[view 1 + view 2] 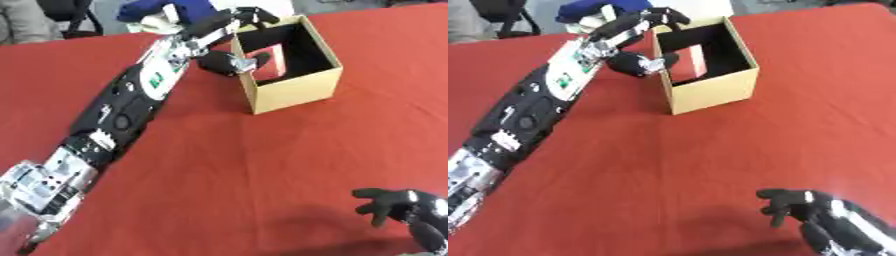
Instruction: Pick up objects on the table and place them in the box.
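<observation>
An open-topped cardboard box stands on the red table, right of centre at the back. A pink block is inside it, near the front-left corner. My left arm reaches from the lower left up to the box. My left hand is at the box's far-left corner, with its fingers hanging over the rim and its thumb by the left wall, holding nothing that I can see. My right hand rests open at the lower right. A blue and white object lies behind my left hand.
The red cloth covers the whole table, with a wide bare stretch in front of the box. A chair stands beyond the far left edge.
</observation>
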